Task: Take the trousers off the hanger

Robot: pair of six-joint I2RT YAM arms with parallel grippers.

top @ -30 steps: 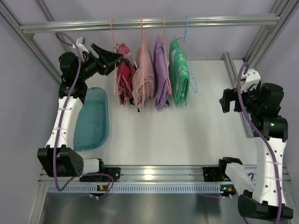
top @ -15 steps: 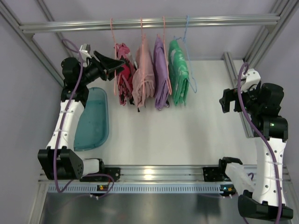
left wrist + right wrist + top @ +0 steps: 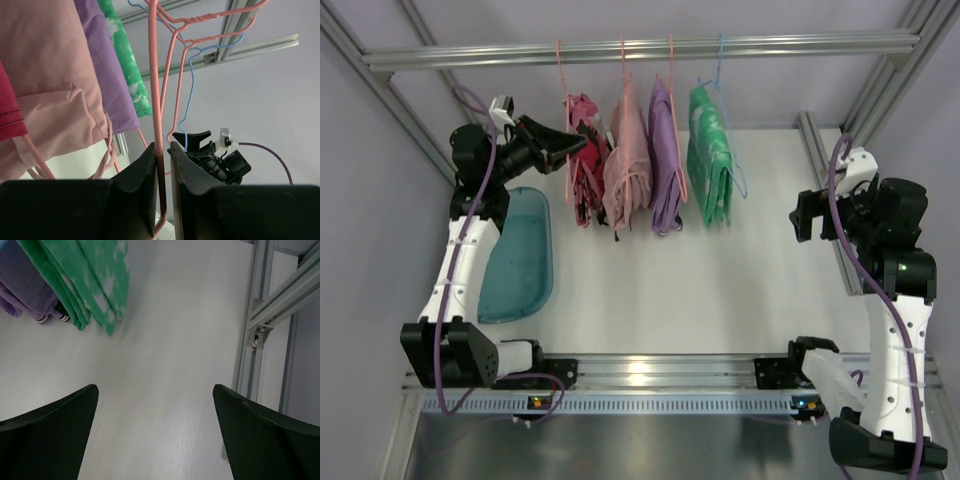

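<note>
The trousers [image 3: 586, 165], red, pink and white camouflage, hang leftmost on the rail from the thin salmon-pink hanger [image 3: 563, 100]. My left gripper [image 3: 580, 143] reaches in from the left at the trousers' top. In the left wrist view its black jaws stand nearly together with the hanger's wire [image 3: 154, 90] pinched between them at the left gripper [image 3: 163, 152]. A red edge of the trousers [image 3: 9, 112] shows at the left. My right gripper [image 3: 801, 215] hangs at the right, away from the garments. It stands wide open over bare table in the right wrist view [image 3: 155, 410].
A pale pink garment [image 3: 625, 160], a purple one [image 3: 663, 165] and a green one [image 3: 710, 160] on a light blue hanger [image 3: 720, 70] hang along the metal rail [image 3: 800, 45]. A teal tray [image 3: 520, 255] lies under my left arm. Frame posts stand at both sides.
My left jaws have closed onto the hanger's wire after moving a little. The green garment has swung slightly right. The right arm has not moved.
</note>
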